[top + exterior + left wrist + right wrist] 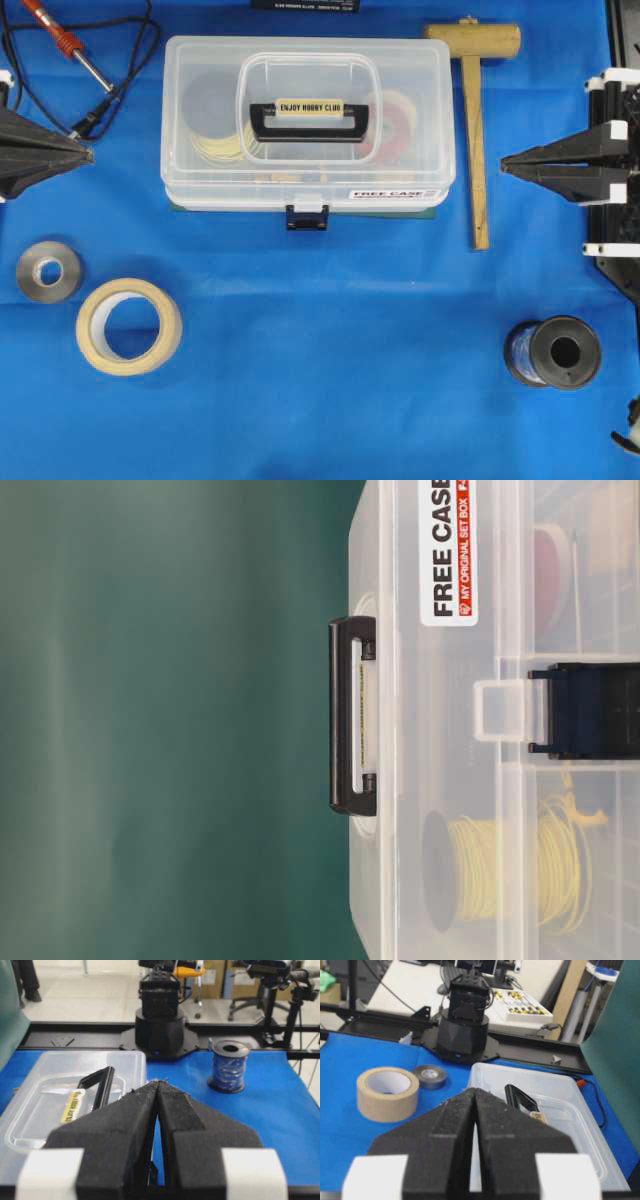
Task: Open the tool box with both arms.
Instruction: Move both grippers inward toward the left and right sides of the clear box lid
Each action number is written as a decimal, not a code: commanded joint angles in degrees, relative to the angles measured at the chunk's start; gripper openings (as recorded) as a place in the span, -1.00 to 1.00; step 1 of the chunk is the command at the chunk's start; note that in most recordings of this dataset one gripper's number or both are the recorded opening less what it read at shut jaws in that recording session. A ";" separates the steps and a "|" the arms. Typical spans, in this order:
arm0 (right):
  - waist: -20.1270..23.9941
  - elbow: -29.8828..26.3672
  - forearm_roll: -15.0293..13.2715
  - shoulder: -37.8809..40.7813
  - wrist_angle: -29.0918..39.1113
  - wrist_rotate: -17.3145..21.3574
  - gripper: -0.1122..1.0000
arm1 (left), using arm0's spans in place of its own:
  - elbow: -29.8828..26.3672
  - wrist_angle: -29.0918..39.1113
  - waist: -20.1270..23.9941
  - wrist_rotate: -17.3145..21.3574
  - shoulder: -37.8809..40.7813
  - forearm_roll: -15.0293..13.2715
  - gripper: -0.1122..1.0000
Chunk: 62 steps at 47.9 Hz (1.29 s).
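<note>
The clear tool box (200, 110) lies shut at the back middle of the blue mat, its black handle (308, 121) flat on the lid and its dark blue latch (306, 217) down on the front edge. The same tool box (480, 780) fills the right of the table-level view, with the latch (590, 710) undone. Far off its left side, my left gripper (88, 153) is shut and holds nothing; its tips (158, 1082) meet. At the right, my right gripper (505, 165) is also shut and empty, well away from the box, fingertips (474, 1091) pressed together.
A wooden mallet (474, 110) lies just right of the box. A soldering iron (68, 42) with cables sits back left. A grey tape roll (49, 271) and a beige masking tape roll (129, 326) lie front left. A blue wire spool (553, 352) stands front right.
</note>
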 commanded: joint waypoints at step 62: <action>-18.28 -2.20 1.32 16.88 28.39 3.43 0.75 | 1.05 12.30 15.12 4.31 21.01 -2.02 0.82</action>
